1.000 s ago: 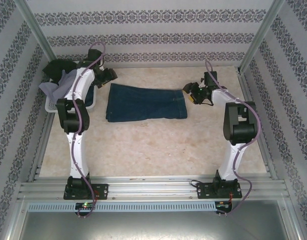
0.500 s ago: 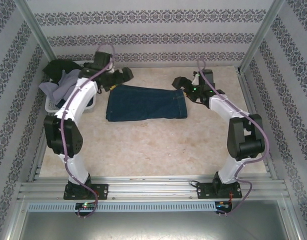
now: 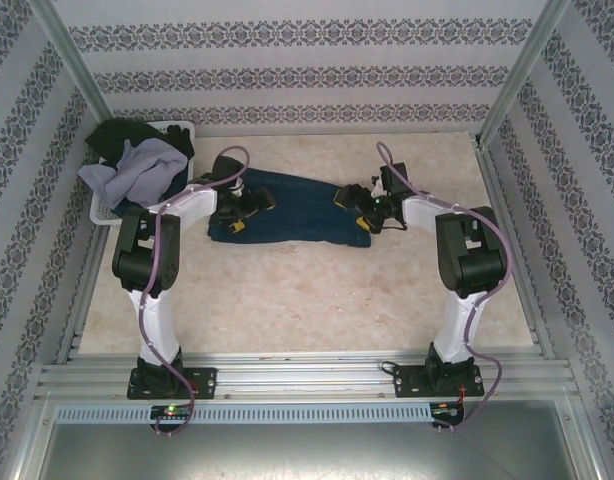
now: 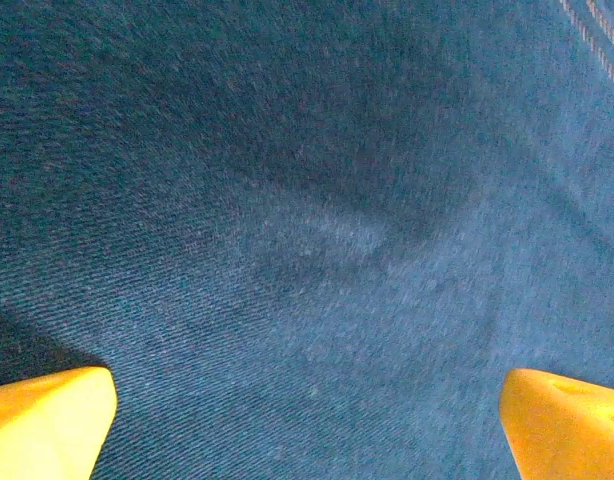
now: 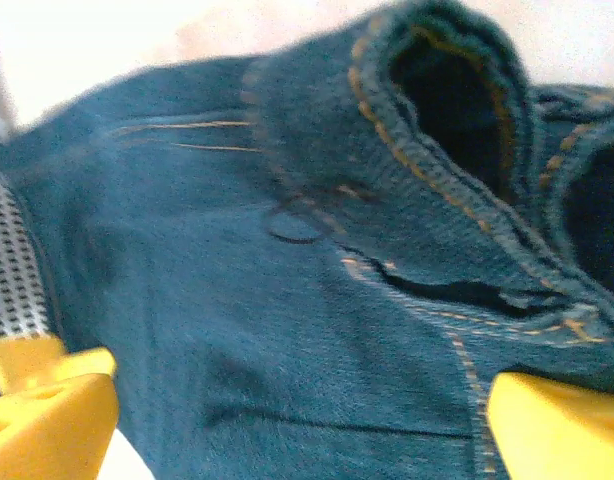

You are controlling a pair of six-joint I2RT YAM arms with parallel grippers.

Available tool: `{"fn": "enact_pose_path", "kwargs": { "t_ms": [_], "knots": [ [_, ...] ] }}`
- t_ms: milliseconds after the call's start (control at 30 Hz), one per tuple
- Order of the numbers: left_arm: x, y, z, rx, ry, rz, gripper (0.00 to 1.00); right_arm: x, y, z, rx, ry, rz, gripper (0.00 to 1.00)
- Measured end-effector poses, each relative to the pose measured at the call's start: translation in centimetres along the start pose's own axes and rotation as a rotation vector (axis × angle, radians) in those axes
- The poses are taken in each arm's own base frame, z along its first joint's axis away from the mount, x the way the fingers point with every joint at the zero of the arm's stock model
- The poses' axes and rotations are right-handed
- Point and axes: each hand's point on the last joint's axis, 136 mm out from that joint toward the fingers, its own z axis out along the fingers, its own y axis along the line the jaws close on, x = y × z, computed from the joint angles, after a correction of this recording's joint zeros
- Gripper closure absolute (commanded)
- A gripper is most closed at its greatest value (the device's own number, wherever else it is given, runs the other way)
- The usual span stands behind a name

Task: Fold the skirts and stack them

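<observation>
- Denim skirt, dark blue, lies spread flat at the middle of the top view, on the pale table, long side running left to right.
- The left gripper sits low over the skirt's left end. In the left wrist view its yellow fingertips stand far apart at the lower corners of the frame, with plain blue twill between them and nothing held.
- The right gripper sits low over the skirt's right end, jaws spread wide as well. In the right wrist view the waistband with orange stitching gapes open at the upper right.
- Whether either gripper's pads touch the cloth is hard to say from here.
- At the upper left of the top view, a white basket holds a lavender-grey skirt bunched over its edge, and a black skirt behind it.
</observation>
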Motion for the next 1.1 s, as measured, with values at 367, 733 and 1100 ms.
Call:
{"fn": "enact_pose_path", "kwargs": {
  "t_ms": [367, 733, 1100],
  "knots": [
    [-5.8, -2.3, 0.5, -0.087, -0.051, 0.164, 0.0, 8.0, -2.3, -5.8, 0.126, -0.077, 0.083, 0.02],
    [-6.0, -3.9, -1.5, -0.066, -0.067, 0.221, 0.0, 6.0, -4.5, -6.3, 0.152, -0.119, 0.083, 0.37],
    [-3.9, -0.6, 1.6, -0.13, 0.019, 0.195, 0.0, 6.9, -5.4, -3.0, 0.156, -0.057, 0.149, 0.4]
  ]
}}
